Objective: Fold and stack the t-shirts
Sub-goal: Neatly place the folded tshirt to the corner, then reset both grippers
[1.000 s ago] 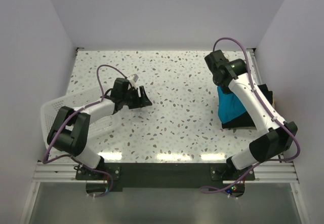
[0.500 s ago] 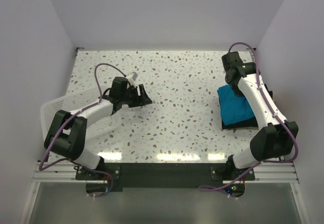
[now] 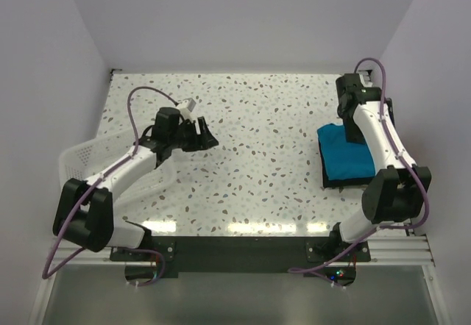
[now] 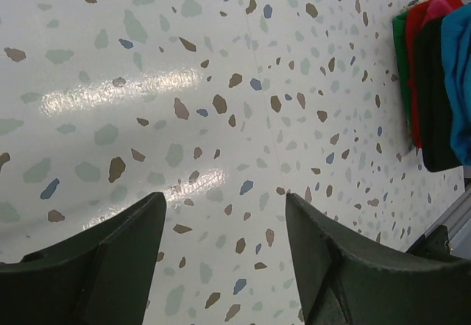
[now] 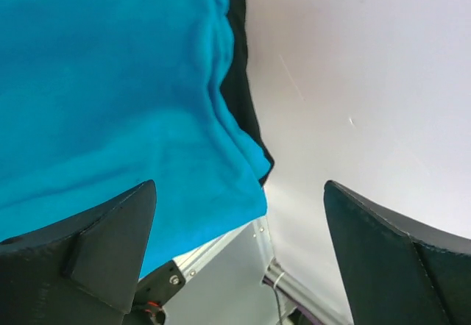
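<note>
A folded teal shirt [image 3: 346, 159] lay squarely on a folded black shirt [image 5: 237, 97] at the right edge of the speckled worktop [image 3: 272, 119] — by the look of it the folding and stacking were finished, with little left but to draw the arms clear. The right arm reached forward along the right wall, its claw [image 5: 239, 185] spread wide and empty well above the teal shirt's far end. The left arm stretched from beside the white basket [image 3: 81, 156] toward the middle, its claw [image 4: 224, 200] likewise parted and empty — hovering over the worktop, well apart from the pile.
</note>
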